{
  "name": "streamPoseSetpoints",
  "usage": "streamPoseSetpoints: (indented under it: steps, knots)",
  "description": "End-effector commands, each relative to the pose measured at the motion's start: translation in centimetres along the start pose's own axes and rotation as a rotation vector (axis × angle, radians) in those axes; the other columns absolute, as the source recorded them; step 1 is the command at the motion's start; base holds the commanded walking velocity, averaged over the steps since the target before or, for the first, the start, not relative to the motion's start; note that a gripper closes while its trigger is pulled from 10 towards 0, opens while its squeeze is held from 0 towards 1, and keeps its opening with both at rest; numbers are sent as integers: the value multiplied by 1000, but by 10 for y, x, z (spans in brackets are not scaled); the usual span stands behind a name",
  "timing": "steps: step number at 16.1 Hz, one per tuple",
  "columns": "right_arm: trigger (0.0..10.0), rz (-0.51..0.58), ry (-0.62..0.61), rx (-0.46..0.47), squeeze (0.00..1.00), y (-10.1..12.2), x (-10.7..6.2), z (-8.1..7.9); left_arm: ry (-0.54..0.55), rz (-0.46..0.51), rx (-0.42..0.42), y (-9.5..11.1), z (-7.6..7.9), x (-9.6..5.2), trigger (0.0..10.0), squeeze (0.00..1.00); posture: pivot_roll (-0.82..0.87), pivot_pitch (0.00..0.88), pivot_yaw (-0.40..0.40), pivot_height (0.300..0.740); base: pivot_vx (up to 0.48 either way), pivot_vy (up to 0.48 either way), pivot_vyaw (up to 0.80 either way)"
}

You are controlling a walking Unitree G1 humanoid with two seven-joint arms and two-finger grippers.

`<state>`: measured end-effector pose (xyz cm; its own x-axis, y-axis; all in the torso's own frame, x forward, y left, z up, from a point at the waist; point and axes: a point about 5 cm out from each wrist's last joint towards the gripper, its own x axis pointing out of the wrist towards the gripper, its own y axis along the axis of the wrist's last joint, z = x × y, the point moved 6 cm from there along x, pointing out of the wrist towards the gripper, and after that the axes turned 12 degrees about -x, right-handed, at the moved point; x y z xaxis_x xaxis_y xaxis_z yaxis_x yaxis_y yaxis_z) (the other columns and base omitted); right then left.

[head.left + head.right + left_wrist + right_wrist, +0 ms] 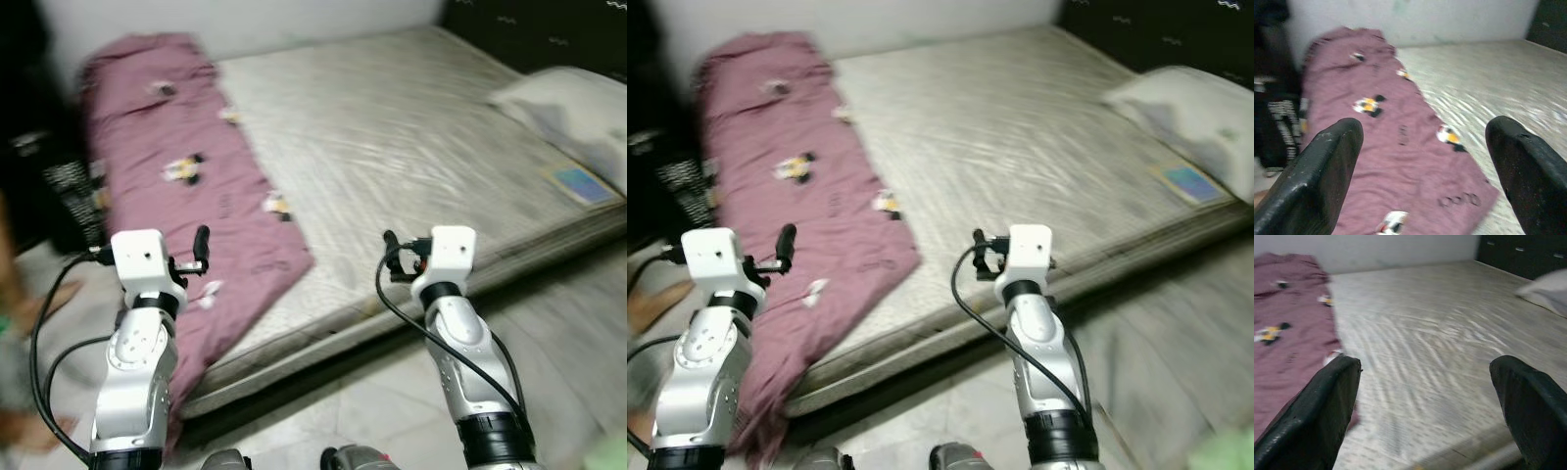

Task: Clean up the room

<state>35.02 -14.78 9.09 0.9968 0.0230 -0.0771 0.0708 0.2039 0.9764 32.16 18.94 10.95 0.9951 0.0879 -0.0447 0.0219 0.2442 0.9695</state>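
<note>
A matt maroon cloth blanket with small cartoon prints lies on a grey woven-textured fabric mattress; glossy tiled floor.

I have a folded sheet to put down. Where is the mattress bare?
The mattress is bare between the purple blanket and the pillow, right up to the wall. The left strip is covered by the blanket; the far right corner holds the pillow.

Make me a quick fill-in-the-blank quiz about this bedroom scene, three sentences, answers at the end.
1. The blanket lying along the robot's left side of the mattress is ____ in colour.
2. The pillow rests at the mattress's ____ end, by the robot's sides.
3. The left gripper and the right gripper both have their fingers ____.

Missing words: purple; right; open
</note>
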Motion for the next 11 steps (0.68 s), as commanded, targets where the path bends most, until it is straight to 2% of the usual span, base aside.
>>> streamPoseSetpoints:
  steps: [1, 2, 7, 11]
  knots:
    - [10000, 7, 19, -11, 0, 4, -2, -5, -4, -17, -2, -4, 2, -4, 10000, 0, -64, 62, 23, 740, 0, 0, -800]
    - [10000, 6, 18, -1, 0, 4, -2, -5, -10, -23, -1, -5, 2, -5, 10000, 0, -60, 66, 22, 740, 0, 0, -800]
    - [10000, 10, 33, 15, 0, 10, -3, -11, -42, -10, -12, 0, 6, -4, 10000, 0, -57, 74, 34, 740, 0, 0, 0]
    - [10000, 15, 29, 9, 0, 13, 1, -9, -69, 5, -18, 4, 12, -1, 10000, 0, -58, 74, 30, 740, 288, 0, 0]
